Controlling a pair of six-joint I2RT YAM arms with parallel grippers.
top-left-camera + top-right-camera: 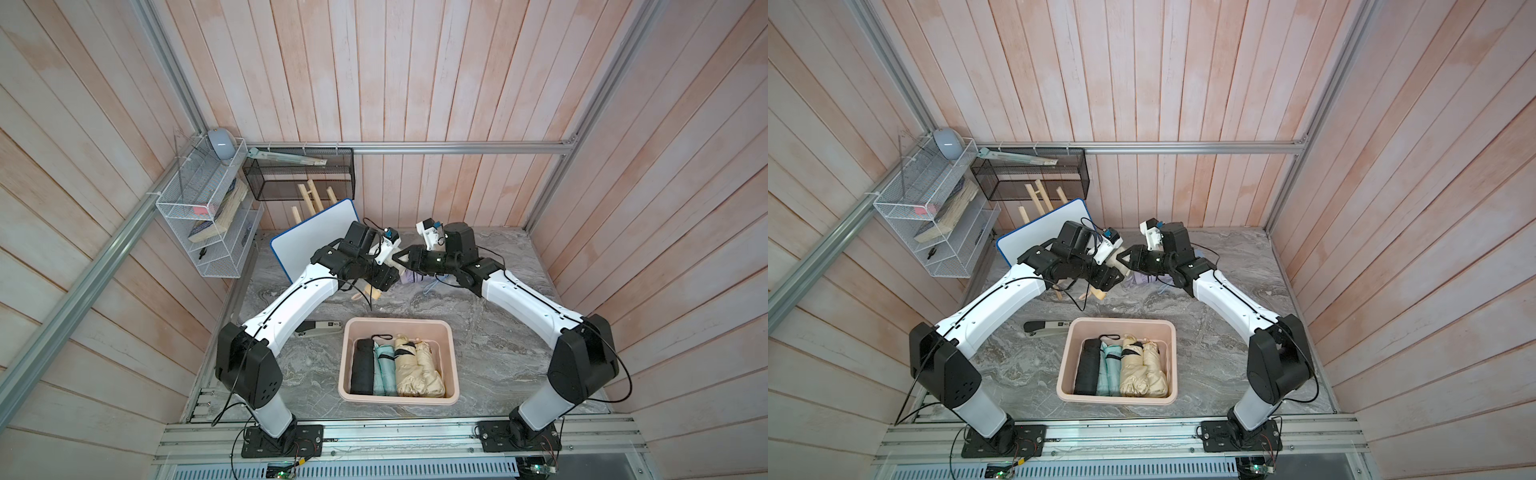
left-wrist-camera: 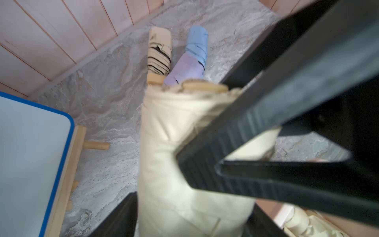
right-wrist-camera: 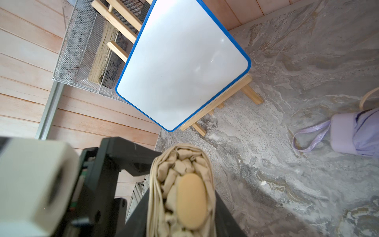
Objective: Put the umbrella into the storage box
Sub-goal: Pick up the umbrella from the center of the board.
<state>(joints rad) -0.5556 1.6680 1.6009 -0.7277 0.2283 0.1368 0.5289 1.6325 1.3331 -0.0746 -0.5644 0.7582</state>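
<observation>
Held aloft over the grey marbled tabletop point(image 1: 490, 353), well apart from the pale pink rectangular plastic storage box point(image 1: 397, 320): cream folded fabric umbrella point(image 2: 174, 143), not yet stowed. Clamped across by the right gripper point(image 3: 180, 217), to what end, cannot tell. Flanked by the left gripper point(image 2: 190, 217); gripping or loose, cannot tell. Counted: one box, with seemingly four folded umbrellas point(image 1: 397, 365) side by side; three lying on the table, namely beige black-striped umbrella point(image 2: 159, 51), lilac umbrella point(image 2: 184, 69), blue umbrella point(image 2: 198, 39).
</observation>
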